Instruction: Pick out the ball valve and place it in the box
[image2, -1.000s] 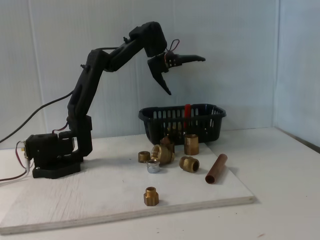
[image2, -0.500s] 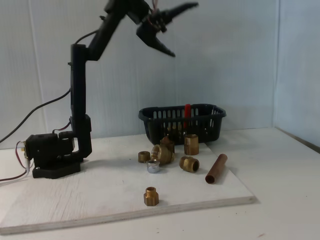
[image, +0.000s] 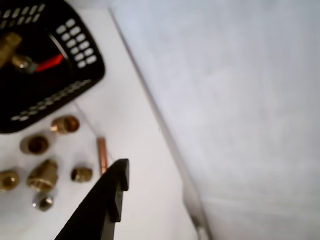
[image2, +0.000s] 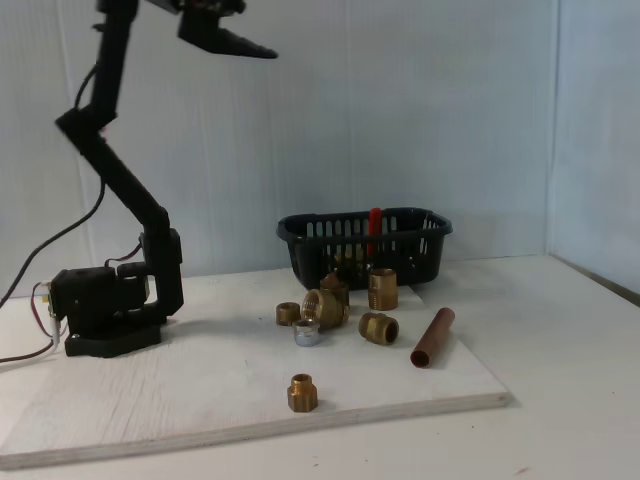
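The ball valve lies inside the box, a black slotted basket at the back of the board, with its red lever sticking up above the rim. In the wrist view the valve's red lever and brass body show inside the box at the top left. My gripper is raised high at the upper left of the fixed view, far above and left of the box. It is open and holds nothing. One black finger enters the wrist view from below.
Several small brass fittings and a silver nut lie on the white board in front of the box. A copper pipe piece lies to their right. The arm's base stands at the left.
The arm has swung up and back to the left, carrying the open gripper away from above the box. The valve and the fittings have not moved.
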